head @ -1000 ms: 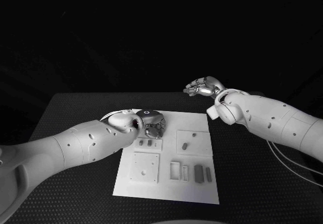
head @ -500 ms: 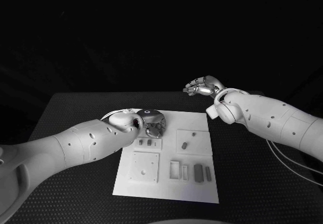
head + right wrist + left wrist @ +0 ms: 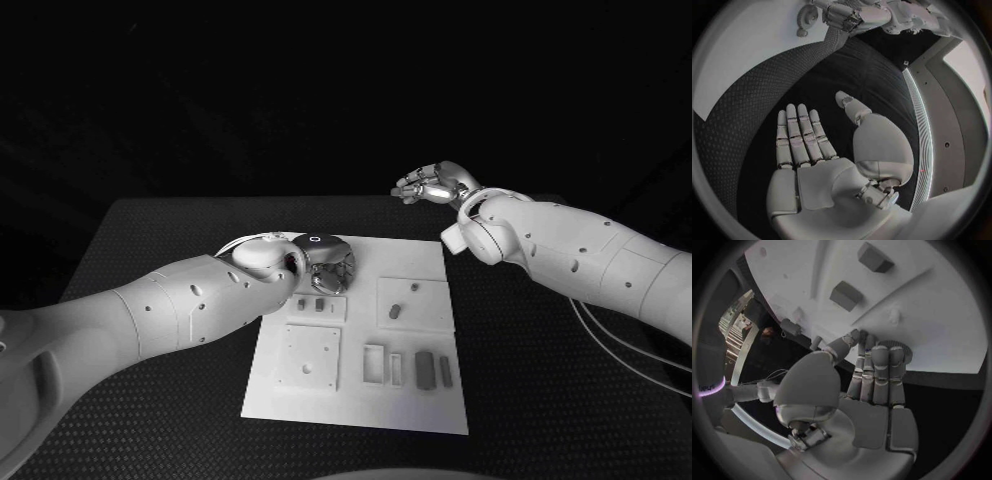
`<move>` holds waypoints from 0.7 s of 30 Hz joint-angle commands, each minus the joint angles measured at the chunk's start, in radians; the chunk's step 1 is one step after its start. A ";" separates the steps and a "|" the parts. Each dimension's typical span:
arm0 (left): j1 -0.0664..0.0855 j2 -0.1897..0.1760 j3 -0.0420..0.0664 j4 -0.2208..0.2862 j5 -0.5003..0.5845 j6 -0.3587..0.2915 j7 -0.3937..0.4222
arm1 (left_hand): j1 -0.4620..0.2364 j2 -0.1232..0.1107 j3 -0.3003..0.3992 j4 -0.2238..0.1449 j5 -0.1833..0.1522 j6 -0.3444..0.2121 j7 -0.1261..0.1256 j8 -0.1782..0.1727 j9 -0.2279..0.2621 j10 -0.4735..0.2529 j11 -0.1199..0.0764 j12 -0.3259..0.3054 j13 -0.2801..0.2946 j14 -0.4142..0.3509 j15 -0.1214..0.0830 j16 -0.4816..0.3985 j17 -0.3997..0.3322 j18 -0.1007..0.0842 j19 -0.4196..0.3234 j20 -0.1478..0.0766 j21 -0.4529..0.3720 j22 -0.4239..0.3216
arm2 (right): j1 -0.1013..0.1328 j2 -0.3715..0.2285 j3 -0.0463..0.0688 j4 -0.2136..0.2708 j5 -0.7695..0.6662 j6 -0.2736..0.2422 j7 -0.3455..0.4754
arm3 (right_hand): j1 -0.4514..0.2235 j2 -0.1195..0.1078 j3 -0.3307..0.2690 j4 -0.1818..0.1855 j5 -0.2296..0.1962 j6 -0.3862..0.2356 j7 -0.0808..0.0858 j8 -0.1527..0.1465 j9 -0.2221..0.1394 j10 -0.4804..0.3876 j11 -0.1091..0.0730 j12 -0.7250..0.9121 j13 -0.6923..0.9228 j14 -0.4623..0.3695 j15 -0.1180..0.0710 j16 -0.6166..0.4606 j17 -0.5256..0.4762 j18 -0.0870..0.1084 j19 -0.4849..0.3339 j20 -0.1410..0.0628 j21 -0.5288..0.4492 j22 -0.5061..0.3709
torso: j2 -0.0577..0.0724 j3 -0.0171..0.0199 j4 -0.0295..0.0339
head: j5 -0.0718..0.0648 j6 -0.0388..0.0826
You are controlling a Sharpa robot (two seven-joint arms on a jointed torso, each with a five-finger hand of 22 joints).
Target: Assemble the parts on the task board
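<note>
A white task board lay on a black desk, seen from above. The left hand was lowered over the board's far left corner, its fingers held together and curled down so the tips reached the board's edge. In the left wrist view a small round toothed part sat right at those fingertips, touching or nearly touching them; whether the hand actually gripped it could not be told.

Just beyond the fingertips, further in on the board, two dark block-shaped parts stood upright in raised recesses. Closer to the robot than the left hand, the board carried a square plate and, beside it, a row of slim upright parts.

The right hand was raised above the desk, past the board's far right corner and well apart from it. Its fingers were stretched out straight and slightly spread, and it held nothing.
</note>
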 commanded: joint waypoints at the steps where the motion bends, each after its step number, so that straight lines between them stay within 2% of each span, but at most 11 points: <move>1: -0.008 0.003 -0.005 0.000 0.002 0.038 0.001 | 0.007 0.014 0.015 0.002 -0.004 0.012 -0.001 0.007 0.003 0.016 -0.002 0.005 0.005 0.009 -0.001 0.007 -0.003 0.016 0.010 -0.053 0.005 -0.001 | 0.000 0.000 0.000 0.001 0.001 0.009 0.009 | -0.001 0.006 -0.006 0.000 0.006 -0.008 0.025 0.006 -0.001 0.001 0.001 -0.004 -0.001 -0.009 0.000 0.004 -0.001 -0.006 -0.005 0.002 -0.005 0.001 | 0.000 -0.0006 -0.0001 | 0.000 -0.001; 12: -0.009 0.002 -0.005 0.005 -0.004 -0.007 0.004 | 0.011 0.018 0.038 -0.002 -0.004 0.034 -0.008 0.015 0.006 0.054 -0.014 0.001 0.006 0.035 -0.012 0.016 -0.011 0.019 0.033 -0.064 0.017 -0.004 | 0.000 0.002 0.000 0.001 0.001 0.009 0.010 | -0.001 0.005 -0.006 0.000 0.006 -0.008 0.025 0.006 -0.001 0.001 0.001 -0.004 -0.001 -0.009 0.000 0.005 -0.002 -0.006 -0.005 0.002 -0.005 0.001 | 0.000 -0.0006 0.0005 | 0.001 0.001; 21: -0.011 -0.011 -0.001 0.020 0.038 -0.080 0.014 | 0.005 0.017 0.042 -0.003 -0.001 0.040 -0.011 0.016 0.006 0.067 -0.018 -0.006 0.005 0.052 -0.017 0.021 -0.015 0.021 0.048 -0.071 0.024 -0.005 | 0.000 0.002 0.000 0.000 0.001 0.008 0.010 | -0.001 0.005 -0.006 0.000 0.006 -0.008 0.025 0.006 -0.002 0.001 0.001 -0.004 -0.001 -0.009 0.000 0.005 -0.002 -0.006 -0.005 0.002 -0.006 0.002 | 0.000 -0.0005 0.0005 | 0.002 0.005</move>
